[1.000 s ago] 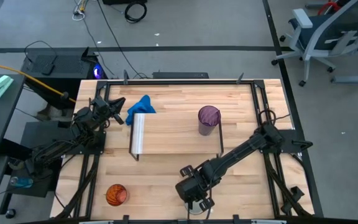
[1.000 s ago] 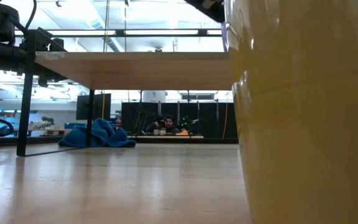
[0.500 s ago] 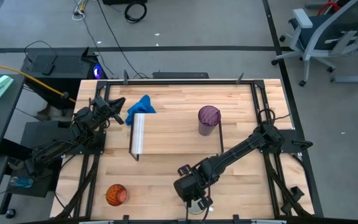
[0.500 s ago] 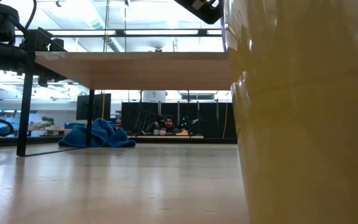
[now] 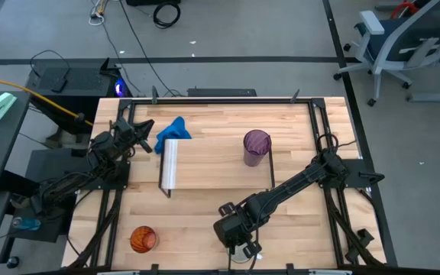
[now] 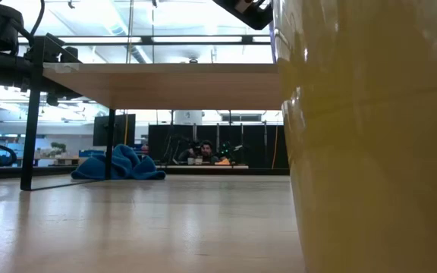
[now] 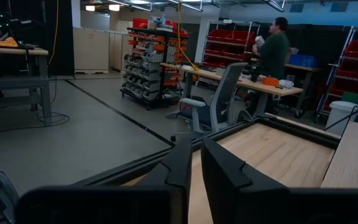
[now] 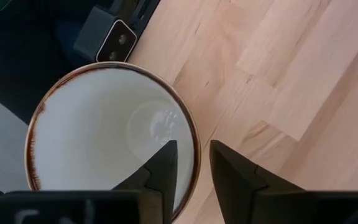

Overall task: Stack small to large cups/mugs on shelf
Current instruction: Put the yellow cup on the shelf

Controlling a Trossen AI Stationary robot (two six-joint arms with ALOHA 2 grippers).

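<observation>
The white mug stands upright at the table's near edge, and its wall fills the right of the low view. My right gripper is above it and open. One finger is inside the brown rim and one is outside, with a gap showing on both sides. The purple tumbler stands on the shelf near its right end. The orange cup stands on the table at the near left. My left gripper waits, shut, at the far left by the blue cloth.
The shelf's black legs and white end panel stand mid-table. The blue cloth lies behind the shelf's left end. A black box sits just off the near edge beside the mug. A person stands in the room beyond.
My right gripper has stayed almost still over the white mug. The mug stays where it was.
</observation>
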